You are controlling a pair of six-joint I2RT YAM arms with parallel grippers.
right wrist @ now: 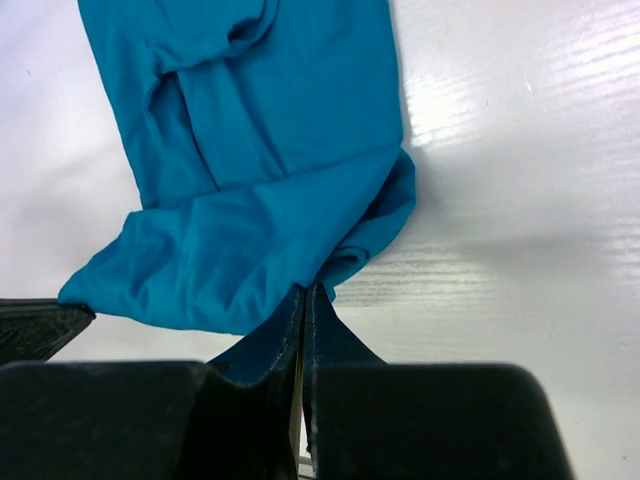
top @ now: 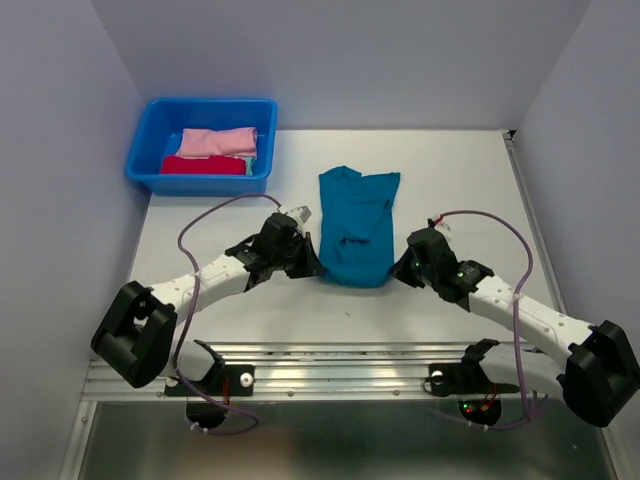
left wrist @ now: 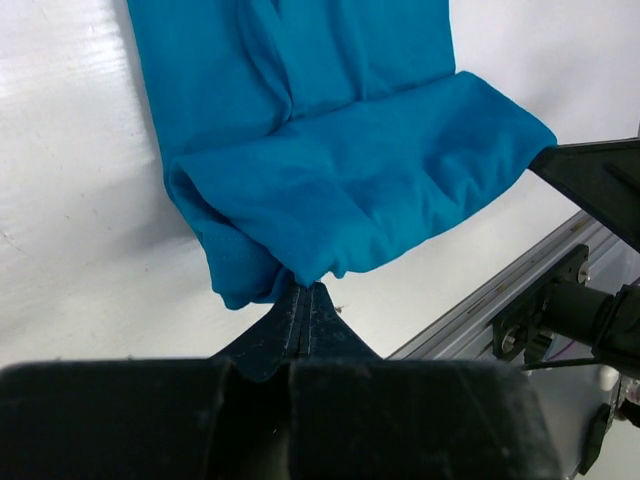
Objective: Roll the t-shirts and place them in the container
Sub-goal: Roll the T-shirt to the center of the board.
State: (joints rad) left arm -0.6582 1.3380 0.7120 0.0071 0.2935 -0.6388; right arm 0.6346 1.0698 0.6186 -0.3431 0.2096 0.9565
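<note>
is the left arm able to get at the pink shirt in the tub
Probably not yet: the left claw is shut on the teal shirt. The pink shirt lies uncovered in the open tub, nothing between, so likely yes after letting go.

The white table (top: 460, 180) bears a teal t-shirt (top: 358, 225) and a blue tub (top: 210, 102)

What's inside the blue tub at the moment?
A pink bundle and a red bundle lie side by side in the tub. A bit of something green shows beneath them.
</note>
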